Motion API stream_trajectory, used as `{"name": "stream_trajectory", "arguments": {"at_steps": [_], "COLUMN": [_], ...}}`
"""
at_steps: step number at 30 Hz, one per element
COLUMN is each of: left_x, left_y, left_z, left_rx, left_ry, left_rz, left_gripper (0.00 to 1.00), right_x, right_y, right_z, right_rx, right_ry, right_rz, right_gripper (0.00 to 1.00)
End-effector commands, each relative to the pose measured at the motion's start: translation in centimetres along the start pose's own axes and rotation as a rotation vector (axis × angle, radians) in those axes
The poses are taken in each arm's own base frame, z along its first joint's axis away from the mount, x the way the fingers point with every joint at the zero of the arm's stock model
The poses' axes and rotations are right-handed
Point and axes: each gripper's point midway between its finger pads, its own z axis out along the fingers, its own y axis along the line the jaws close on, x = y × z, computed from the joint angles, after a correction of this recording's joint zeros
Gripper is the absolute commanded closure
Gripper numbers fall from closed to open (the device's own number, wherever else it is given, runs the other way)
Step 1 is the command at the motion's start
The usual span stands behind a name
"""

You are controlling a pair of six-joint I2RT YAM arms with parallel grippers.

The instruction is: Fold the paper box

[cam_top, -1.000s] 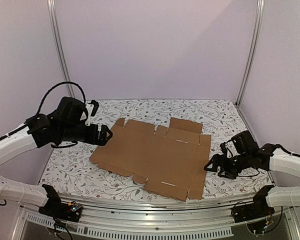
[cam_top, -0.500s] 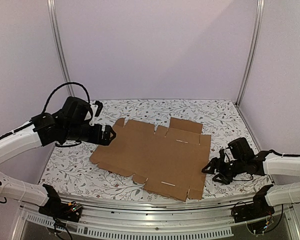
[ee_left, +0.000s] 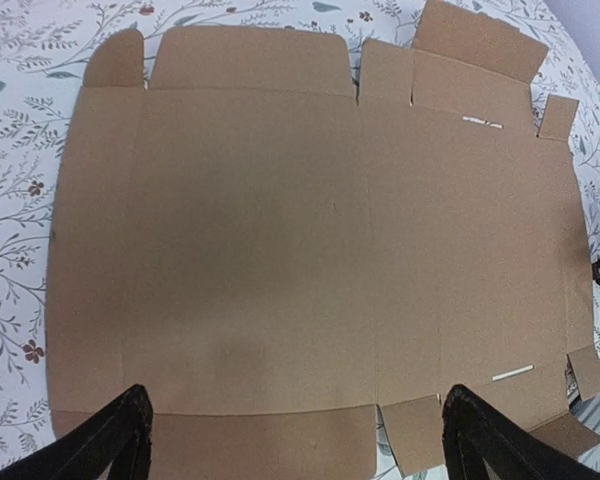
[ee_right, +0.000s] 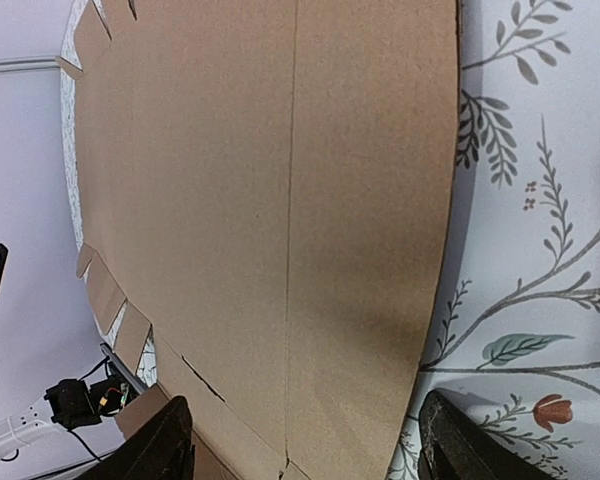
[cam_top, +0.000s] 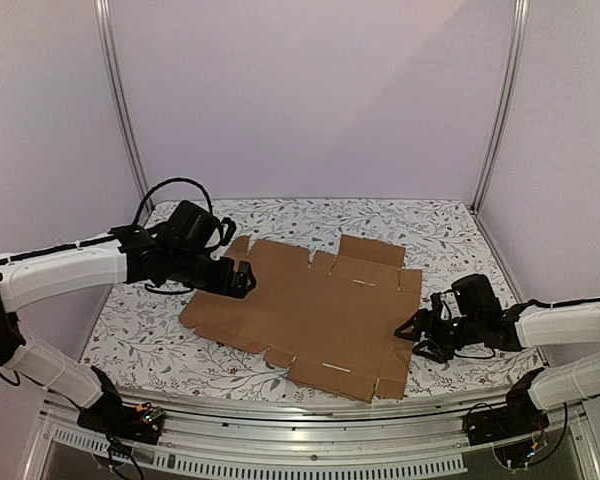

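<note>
Progress check: basically nothing is folded yet. The box (cam_top: 310, 305) is one big flat die-cut sheet lying in the middle of the tabletop (cam_top: 430, 225). Every flap and tab is spread out level with the main panels. In the left wrist view you can see the crease lines and the little slits, but no wall is standing up and no tab is tucked in.

The left gripper (cam_top: 242, 280) hangs over the sheet's left edge with its fingers (ee_left: 110, 440) spread as wide as they go. It has nothing in it, just cardboard below.

The right gripper (cam_top: 412, 335) is down low at the sheet's right edge, also with a wide gap. One finger (ee_right: 165, 445) sits over the cardboard and the other over the flowery cloth, with the edge running between them. It doesn't look clamped on anything.

So my read is we're at the very start. Both arms look lined up on opposite ends, maybe to lift the side panels. All the real work is left: raising walls, folding flaps in, locking tabs into slits.
</note>
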Motion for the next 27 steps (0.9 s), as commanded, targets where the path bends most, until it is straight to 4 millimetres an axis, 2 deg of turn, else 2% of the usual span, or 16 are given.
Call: {"name": "stream_trajectory", "arguments": {"at_steps": [1, 8, 14, 20, 27], "left_x": [-0.9, 0.0, 1.2, 2.5, 3.8], "left_y": [-2.6, -3.8, -4.0, -4.6, -4.2], "left_z": [2.2, 6.3, 9.4, 11.1, 12.3], "left_rx": [0.076, 0.081, 0.064, 0.076, 0.053], "left_ry": [0.002, 0.079, 0.131, 0.181, 0.219], "left_rz": [-0.012, -0.016, -0.041, -0.058, -0.071], "left_gripper": [0.0, 0.0, 0.01, 0.01, 0.01], "right_x": [1.4, 1.4, 1.2, 1.2, 0.7], "right_y": [-2.7, -2.6, -2.1, -2.1, -0.7], "right_z": [0.6, 0.3, 0.1, -0.1, 0.0], "right_rx": [0.065, 0.048, 0.03, 0.019, -0.061], "right_ry": [0.035, 0.022, 0.008, -0.003, -0.025], "right_rz": [0.025, 0.014, -0.006, -0.014, -0.02], "right_gripper": [0.24, 0.24, 0.24, 0.23, 0.23]}}
